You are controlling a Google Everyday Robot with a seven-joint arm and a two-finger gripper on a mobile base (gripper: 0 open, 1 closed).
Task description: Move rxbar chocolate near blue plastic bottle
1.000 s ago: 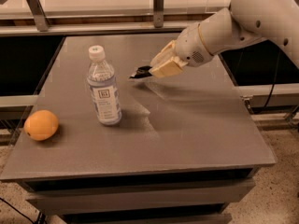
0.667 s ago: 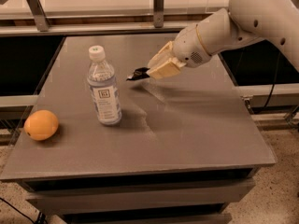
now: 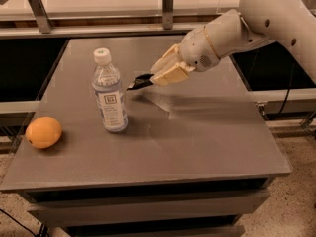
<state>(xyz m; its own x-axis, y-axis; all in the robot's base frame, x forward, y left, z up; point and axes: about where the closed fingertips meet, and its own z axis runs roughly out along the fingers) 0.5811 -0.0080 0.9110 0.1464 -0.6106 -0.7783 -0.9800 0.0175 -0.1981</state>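
The blue plastic bottle (image 3: 109,94) stands upright on the grey table (image 3: 197,142), left of the middle, with a white cap and a pale label. My gripper (image 3: 157,77) comes in from the upper right and is opening around the rxbar chocolate (image 3: 140,82), a dark flat bar that sticks out leftward from the cream fingers (image 3: 170,74). The bar hangs a little above the table, just right of the bottle's upper half, a small gap apart from it.
A round orange fruit (image 3: 43,132) lies near the table's left front edge. A metal rail with posts (image 3: 168,6) runs behind the table. The white arm (image 3: 256,21) spans the upper right.
My gripper with the bar has shifted slightly left and down toward the bottle. The bottle and orange have not moved.
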